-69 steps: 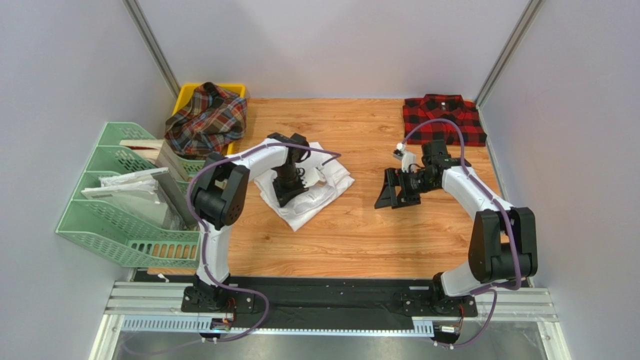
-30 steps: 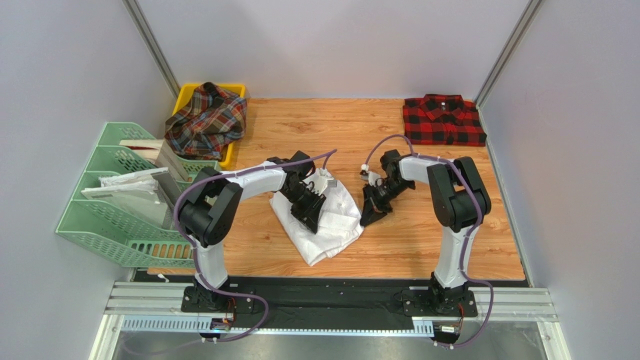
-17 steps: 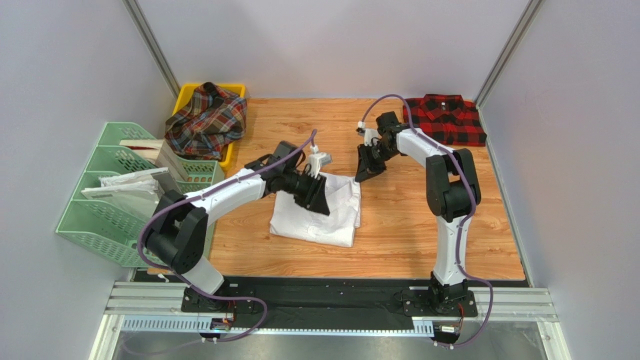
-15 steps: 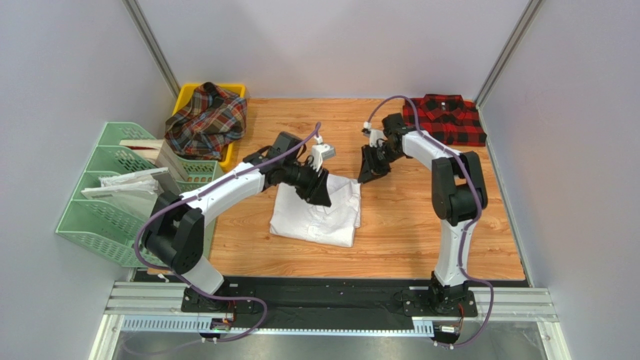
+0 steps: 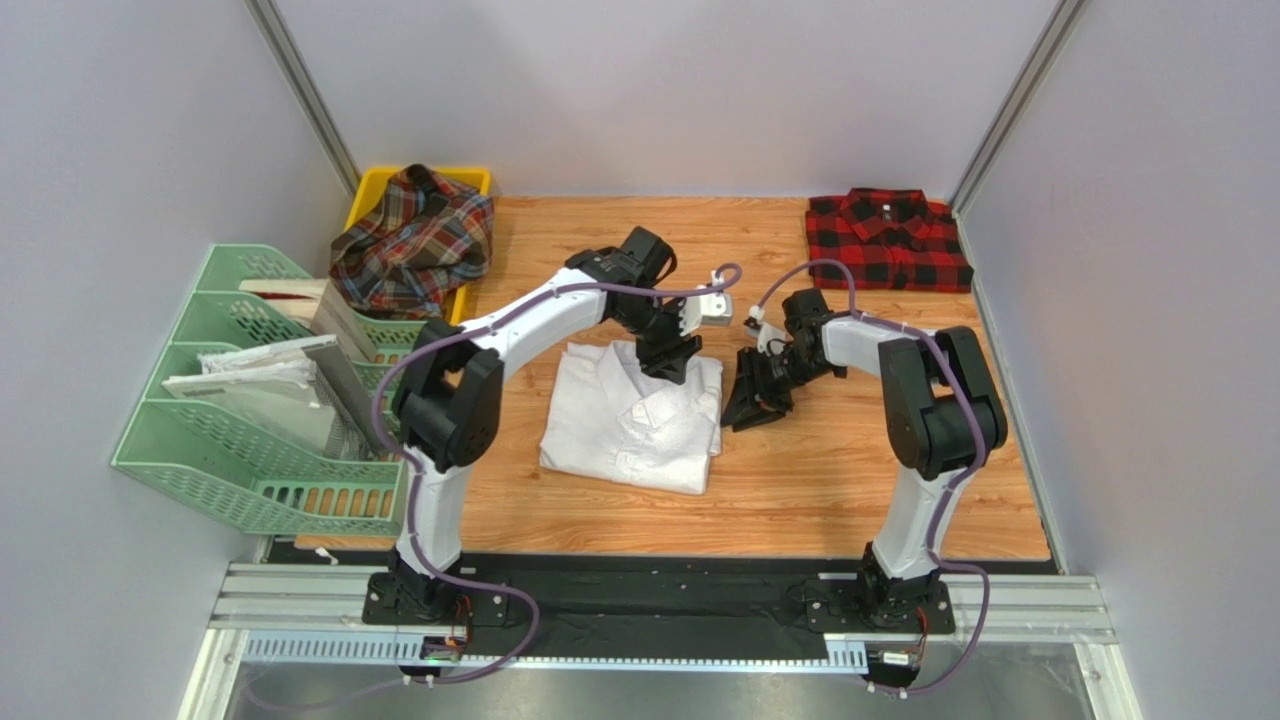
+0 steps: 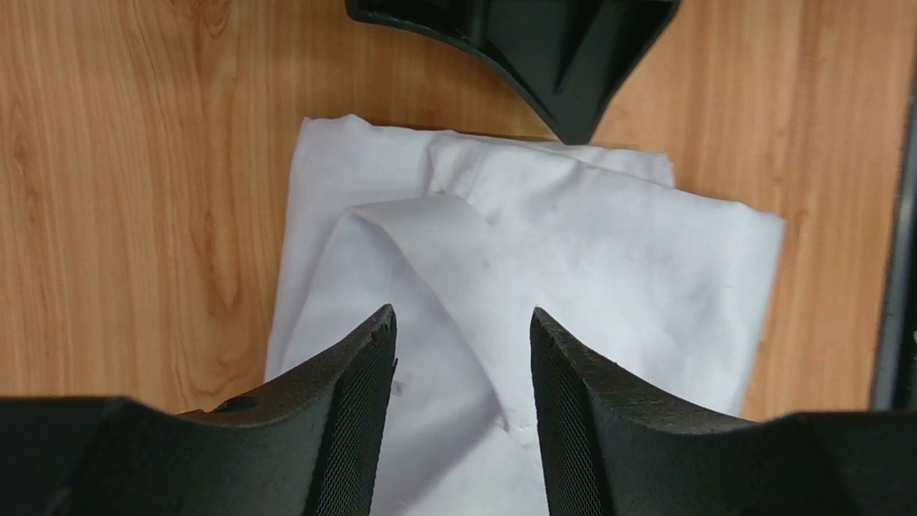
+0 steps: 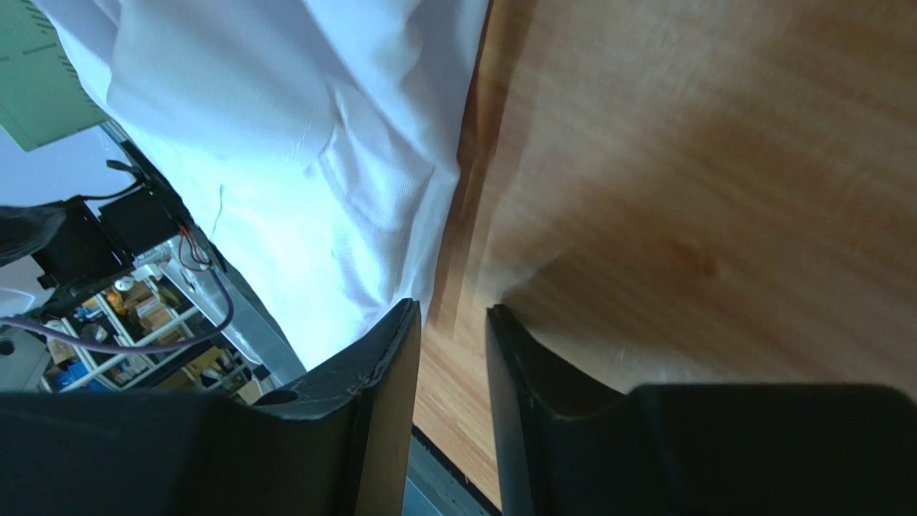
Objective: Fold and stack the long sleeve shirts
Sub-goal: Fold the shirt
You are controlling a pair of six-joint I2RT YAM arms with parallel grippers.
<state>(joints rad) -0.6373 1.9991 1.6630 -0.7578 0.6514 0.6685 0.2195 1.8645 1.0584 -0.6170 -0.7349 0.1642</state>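
Observation:
The white long sleeve shirt (image 5: 624,428) lies folded flat in the middle of the table, also below the fingers in the left wrist view (image 6: 538,247). My left gripper (image 5: 669,357) hovers over its far right corner, open, with nothing between the jaws (image 6: 463,323). My right gripper (image 5: 751,402) sits low beside the shirt's right edge, open by a narrow gap with only bare wood in it (image 7: 452,317); the white cloth (image 7: 301,140) lies just left of it. The red-and-black checked shirt (image 5: 884,240) lies folded at the far right corner. The tartan shirt (image 5: 413,240) is bunched in a yellow bin.
The yellow bin (image 5: 469,180) stands at the far left. Green file trays (image 5: 226,435) with white sheets line the left edge. The right gripper's black finger (image 6: 527,32) shows at the top of the left wrist view. Grey walls close in both sides.
The white shirt went from a bunched heap to a flat fold. The left gripper opened; the right one narrowed. The left one moved to the shirt's far corner; the right one moved left and down to beside its right edge.

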